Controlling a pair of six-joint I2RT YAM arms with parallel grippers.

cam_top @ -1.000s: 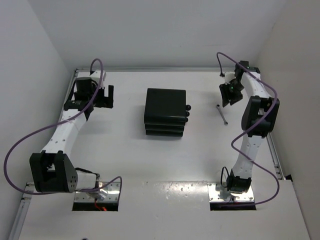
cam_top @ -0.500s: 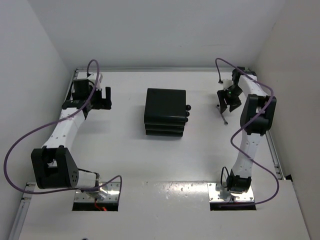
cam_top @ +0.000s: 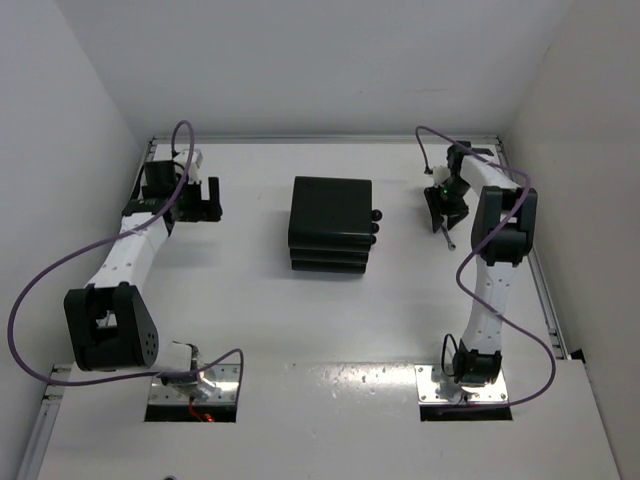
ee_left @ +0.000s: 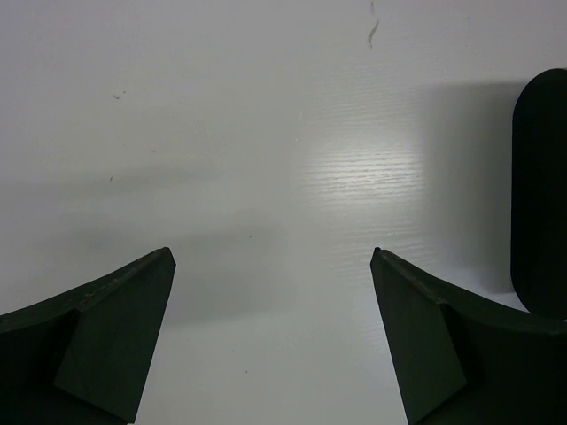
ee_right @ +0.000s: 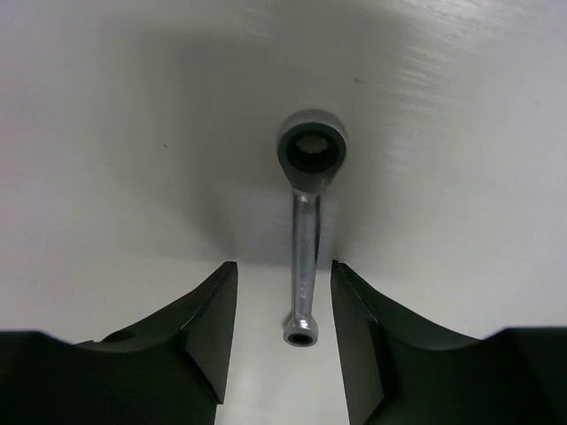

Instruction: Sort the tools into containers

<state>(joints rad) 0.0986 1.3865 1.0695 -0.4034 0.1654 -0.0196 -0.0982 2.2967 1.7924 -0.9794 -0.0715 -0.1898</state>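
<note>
- With the wrench (ee_right: 306, 239) lying flat on the table (cam_top: 300, 330) at the far right, I treat the right gripper (ee_right: 283, 266) as the working hand; it sits directly over the tool.
- In the right wrist view the wrench's long axis runs straight away from the hand, ring head at the far end and small end nearest the palm.
- That axis passes down the gap between the two fingers (ee_right: 208, 328), so the closing direction is square across the shaft. This is the relation the grasp depends on.
- The right jaws stand apart, one finger on each side of the shaft. I see no contact, and the shaft lies closer to one finger than to the other.
- In the top view only the near tip of the wrench (cam_top: 449, 238) shows below the right gripper (cam_top: 445, 208); the rest is hidden under it.
- The left gripper (ee_left: 271, 252) is spread wide over bare table and holds nothing. It sits at the far left (cam_top: 200, 200), well apart from the wrench, with the cabinet (cam_top: 330, 215) between them.
- The cabinet knobs (cam_top: 375, 227) face the right arm's side; I judge the drawers shut, since no interior shows.
- My reading: the wrench is not yet gripped.
</note>
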